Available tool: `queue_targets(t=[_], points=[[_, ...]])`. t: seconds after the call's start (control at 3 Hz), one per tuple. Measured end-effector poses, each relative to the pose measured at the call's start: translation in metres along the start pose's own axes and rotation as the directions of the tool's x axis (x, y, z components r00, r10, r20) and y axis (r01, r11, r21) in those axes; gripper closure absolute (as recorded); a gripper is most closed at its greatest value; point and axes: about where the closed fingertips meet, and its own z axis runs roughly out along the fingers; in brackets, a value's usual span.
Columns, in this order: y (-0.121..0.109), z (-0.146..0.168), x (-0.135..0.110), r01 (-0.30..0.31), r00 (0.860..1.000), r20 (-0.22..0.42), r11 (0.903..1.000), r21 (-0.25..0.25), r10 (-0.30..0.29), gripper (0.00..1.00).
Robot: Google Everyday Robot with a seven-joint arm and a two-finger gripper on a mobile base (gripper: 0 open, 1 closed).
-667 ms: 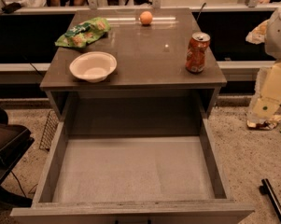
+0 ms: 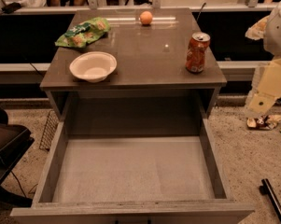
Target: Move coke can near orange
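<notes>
Could tip the can (image 2: 196, 52), up and left of the gripper (image 2: 260, 101) (low beside the table (image 2: 144, 59), open), by bumping it sideways near the edge, or nudge the orange (image 2: 146, 17), farther left and back, into rolling off.

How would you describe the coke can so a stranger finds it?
Find the grey table above the open drawer; the hand hangs beyond its right side. Near the front right corner stands the coke can, upright, red-orange, silver-topped, unlike the round orange.
</notes>
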Motion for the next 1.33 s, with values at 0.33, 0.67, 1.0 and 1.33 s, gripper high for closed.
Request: queue_targets(t=[0.33, 0.67, 1.0, 1.33], points=[[-0.031, 0.01, 0.012, -0.114, 0.987, 0.122, 0.9925, 0.046, 0.107, 0.0], [-0.072, 0.031, 0.022, -0.243, 0.932, 0.296, 0.9664, 0.083, 0.209, 0.0], [-0.128, 0.051, 0.031, -0.36, 0.846, 0.464, 0.9233, 0.135, 0.262, 0.0], [-0.187, 0.072, 0.038, -0.498, 0.72, 0.632, 0.8481, 0.181, 0.287, 0.0]])
